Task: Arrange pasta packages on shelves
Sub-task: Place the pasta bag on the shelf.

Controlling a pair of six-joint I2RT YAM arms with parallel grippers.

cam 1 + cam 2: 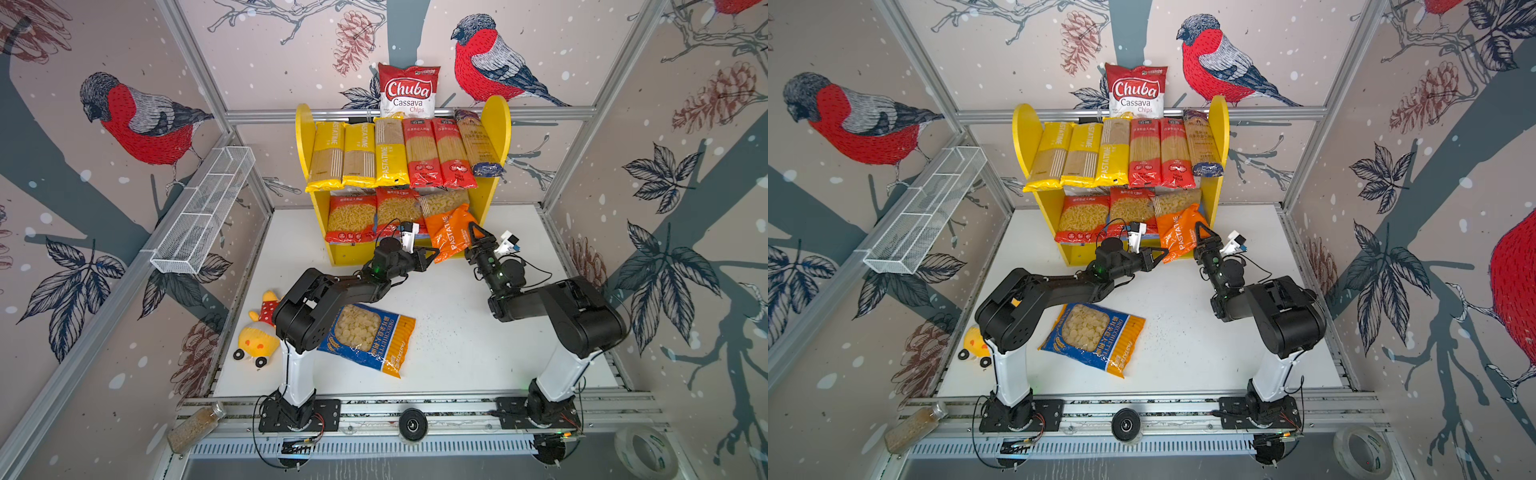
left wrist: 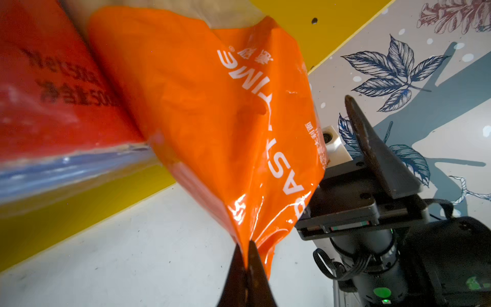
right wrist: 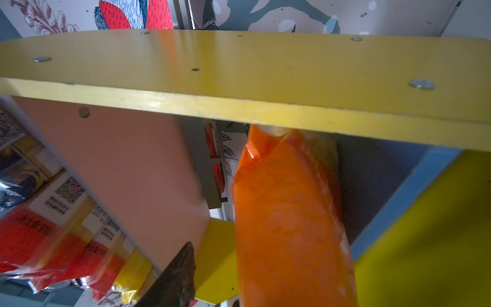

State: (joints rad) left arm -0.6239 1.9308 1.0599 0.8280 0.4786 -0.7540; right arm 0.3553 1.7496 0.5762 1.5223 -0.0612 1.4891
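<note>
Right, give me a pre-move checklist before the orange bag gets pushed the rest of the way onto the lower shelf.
1. Left hand pinching the orange bag by its corner: ok.
2. Right hand free of the bag: ok, jaws apart, beside it.
3. Bag fully on the blue lower board: not ok, its lower end hangs out over the table.
4. Room in the slot beside the red bags: cannot tell, the back of the shelf is hidden.
5. Upper shelf packs settled: ok.
6. Blue bag shelved: not ok, lies on the table.
</note>
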